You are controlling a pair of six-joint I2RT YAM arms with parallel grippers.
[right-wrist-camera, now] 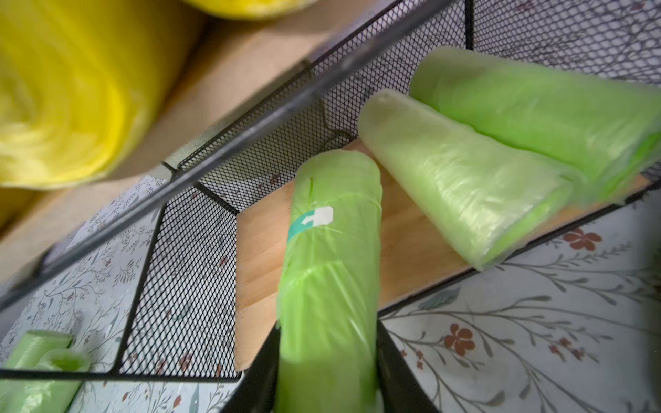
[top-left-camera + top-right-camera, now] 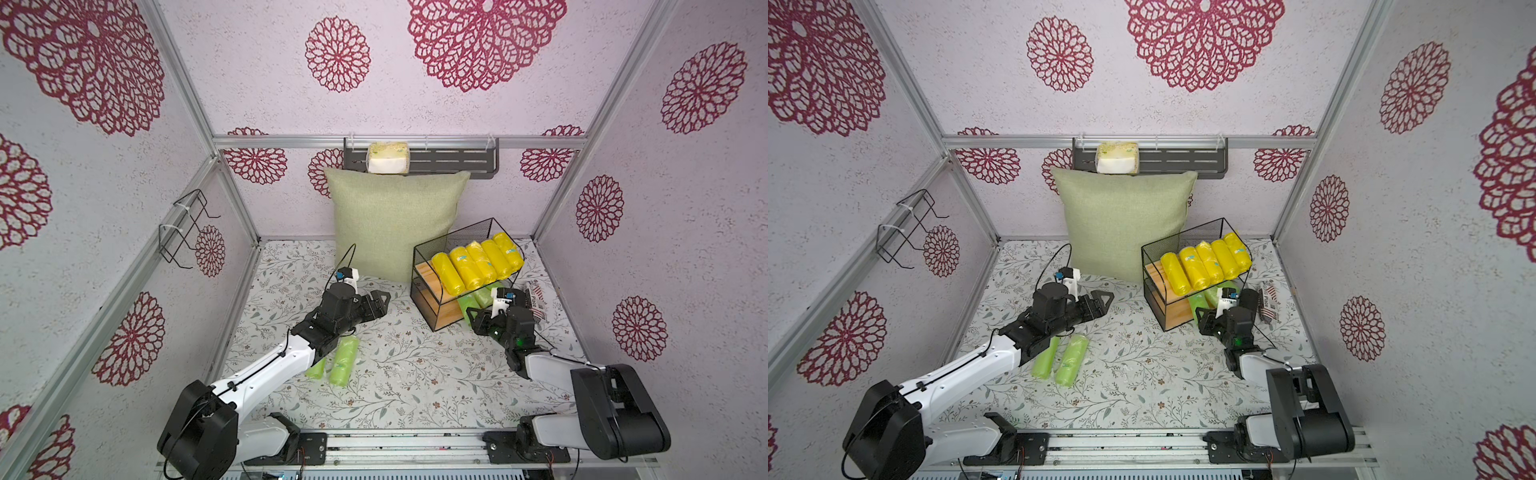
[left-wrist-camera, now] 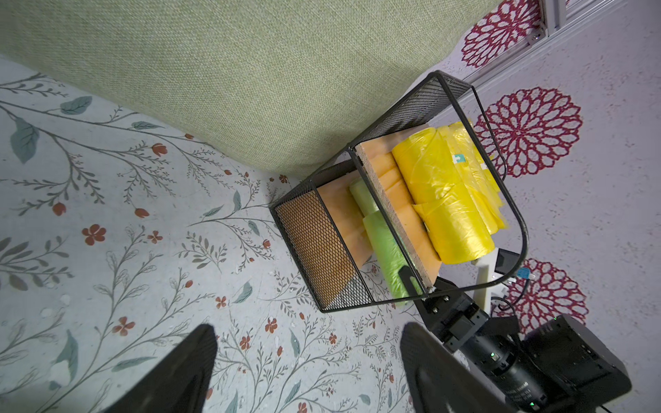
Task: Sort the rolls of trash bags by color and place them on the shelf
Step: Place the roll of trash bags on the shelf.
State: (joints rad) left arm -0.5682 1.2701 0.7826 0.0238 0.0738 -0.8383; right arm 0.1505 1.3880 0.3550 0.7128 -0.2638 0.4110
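The shelf (image 2: 422,269) stands at the right of the table, beside the pillow. Several yellow rolls (image 2: 478,264) lie in a row on its upper board. On the lower board (image 1: 404,229) lie two green rolls (image 1: 461,186) (image 1: 536,103). My right gripper (image 1: 327,343) is shut on a third green roll (image 1: 329,257), at the shelf's open front (image 2: 473,318). The far end of that roll reaches over the lower board. Two more green rolls (image 2: 343,361) (image 2: 318,368) lie on the table next to my left arm. My left gripper (image 2: 380,301) hovers open and empty over the table, left of the shelf.
A green pillow (image 2: 390,224) leans on the back wall, touching the shelf's rear corner. Above it a grey wall rack (image 2: 453,160) holds a pale packet (image 2: 387,160). A wire holder (image 2: 187,228) hangs on the left wall. A striped packet (image 2: 536,299) lies right of the shelf.
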